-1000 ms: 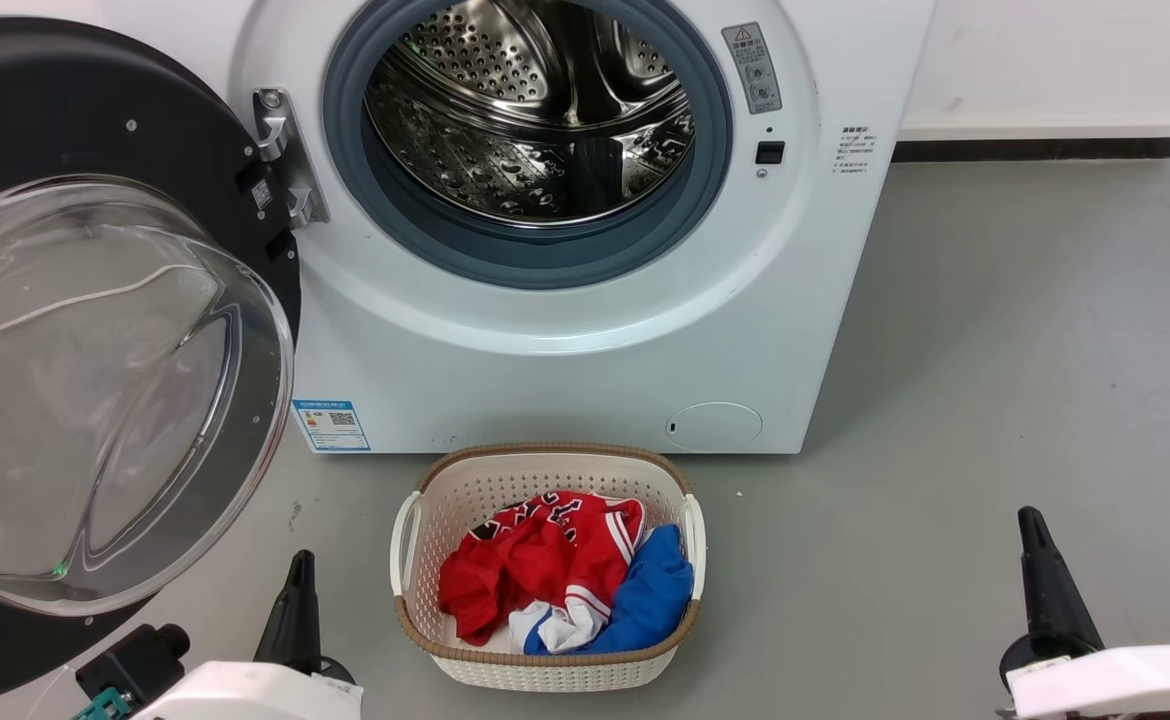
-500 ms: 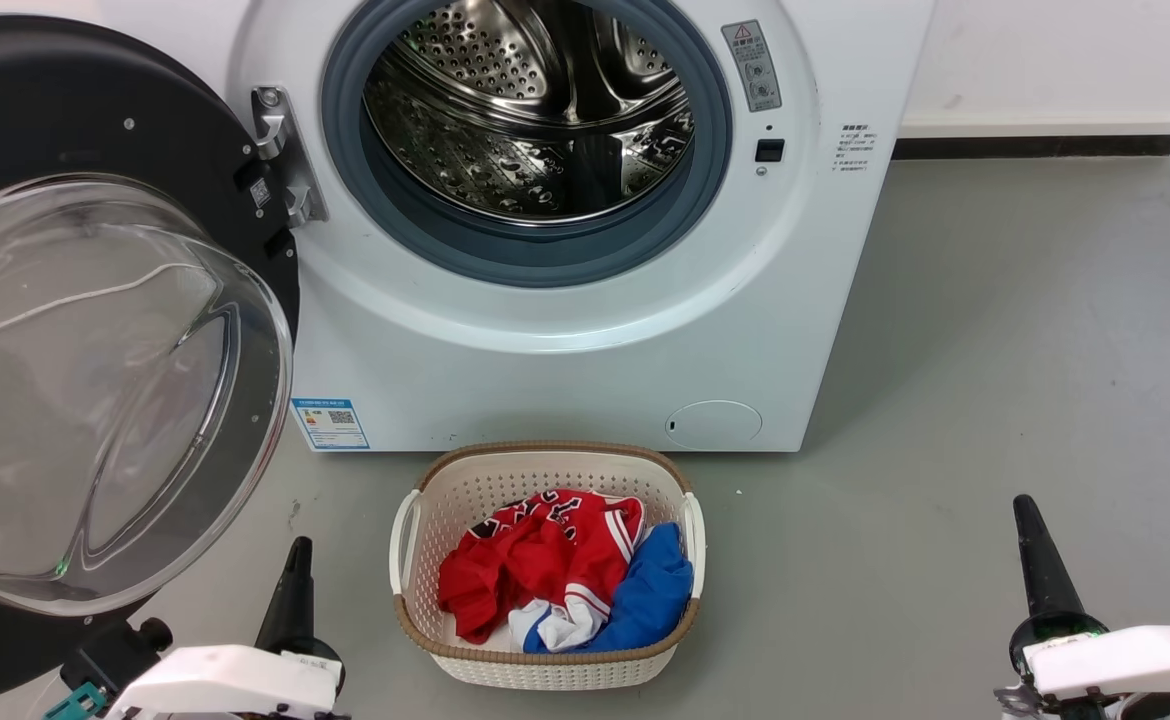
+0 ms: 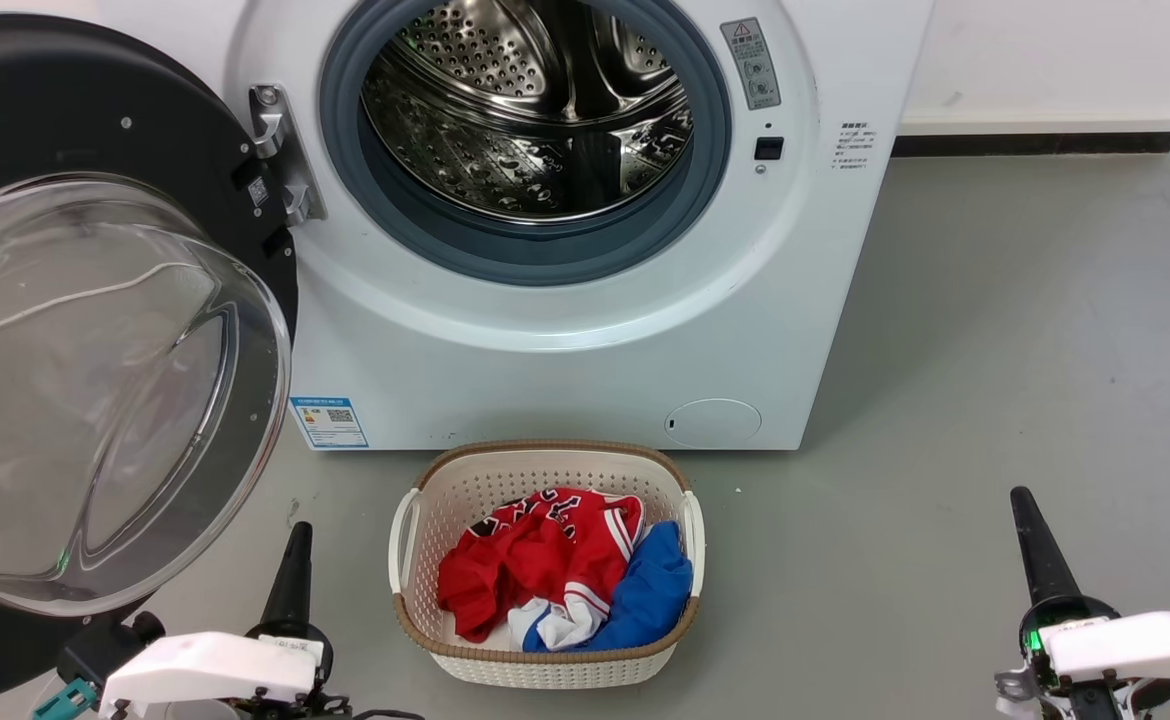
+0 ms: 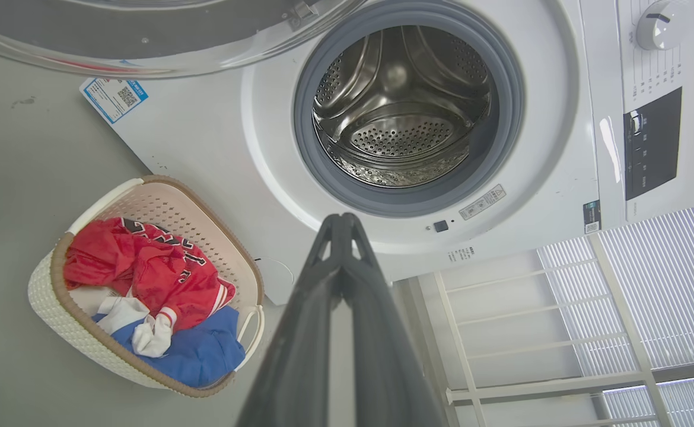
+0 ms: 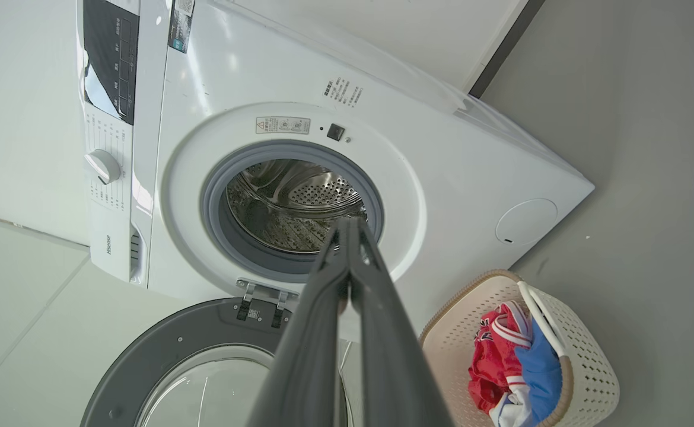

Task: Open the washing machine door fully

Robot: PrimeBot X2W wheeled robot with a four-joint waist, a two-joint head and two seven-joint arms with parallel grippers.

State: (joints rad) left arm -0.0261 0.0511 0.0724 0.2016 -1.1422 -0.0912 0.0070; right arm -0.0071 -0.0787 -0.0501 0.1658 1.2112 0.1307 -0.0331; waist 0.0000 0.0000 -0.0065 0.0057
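Before you, washing machine: a white front-loader stands on the grey floor. Its round opening is uncovered, so you look straight into the steel drum inside the grey rubber ring.
Door: it is swung out on the hinge at the machine's left side, well clear of the opening. Its black rim and bulging glass bowl face you.
Left gripper: it sits low at your left, near the door's lower edge but apart from it. Your left wrist view shows the two dark fingers pressed together with nothing between them.
Right gripper: it sits low at your right over bare floor, well apart from both machine and door. Its fingers meet tip to tip and hold nothing.
Basket: it stands on the floor just in front of the machine, between your two grippers. It holds red, white and blue clothes.
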